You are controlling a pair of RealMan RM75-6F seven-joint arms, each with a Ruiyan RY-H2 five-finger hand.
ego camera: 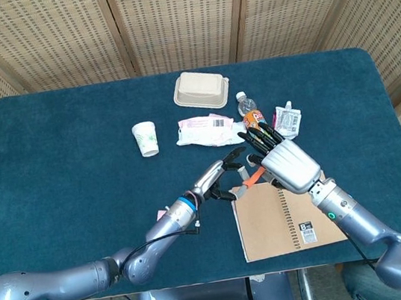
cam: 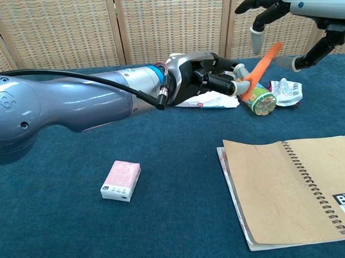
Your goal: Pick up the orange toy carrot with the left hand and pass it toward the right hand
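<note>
A: Where is the carrot [cam: 259, 70]?

B: Above the table [ego camera: 69, 177], gripped by the left hand [cam: 207, 79] at its lower end. It tilts up and to the right, its tip in among the spread fingers of the right hand [cam: 293, 14].

A: Right hand holding it?

B: Fingers apart around the tip, not closed on it.

A: What lies nearby?

B: A notebook [cam: 288, 187] below the hands, a pink packet [cam: 121, 180] near the left arm, and a bottle [ego camera: 252, 116] on its side behind the carrot.
</note>
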